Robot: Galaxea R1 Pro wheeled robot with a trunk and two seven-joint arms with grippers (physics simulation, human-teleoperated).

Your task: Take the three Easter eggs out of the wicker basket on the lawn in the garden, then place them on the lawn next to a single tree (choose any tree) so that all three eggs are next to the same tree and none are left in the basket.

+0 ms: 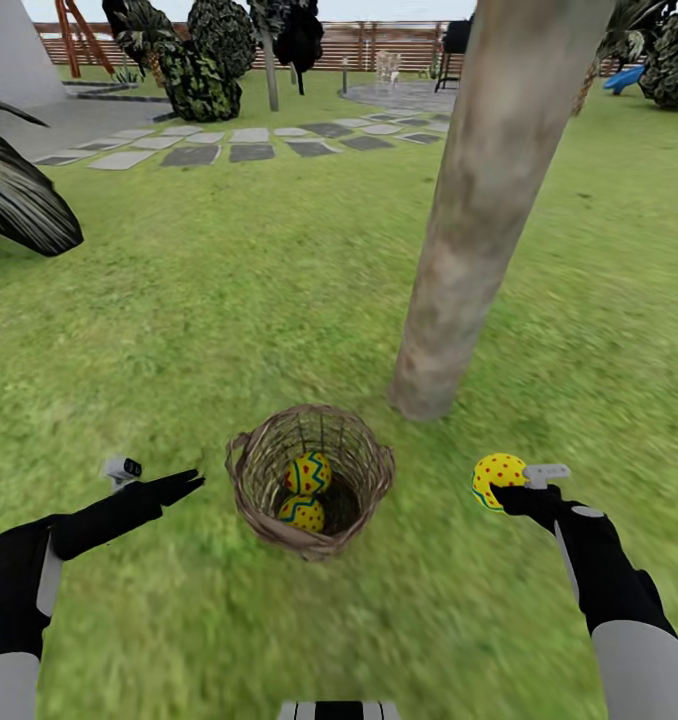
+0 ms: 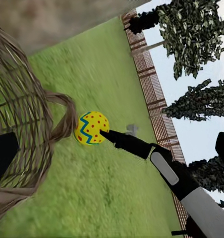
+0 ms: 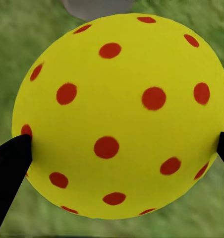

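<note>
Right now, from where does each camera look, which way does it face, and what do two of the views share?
Head view: from the robot's head, forward and down over the lawn, the wicker basket with two Easter eggs, the tree; both arms show.
Left wrist view: beside the basket, looking across at the right gripper holding the third egg; a dark left finger at the edge.
Right wrist view: just behind the held egg, dark fingertips either side.
Shared: all three show that held egg.

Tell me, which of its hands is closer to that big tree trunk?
Right. The right gripper, clamped on an egg, sits just right of the trunk base; the left gripper is left of the basket.
</note>
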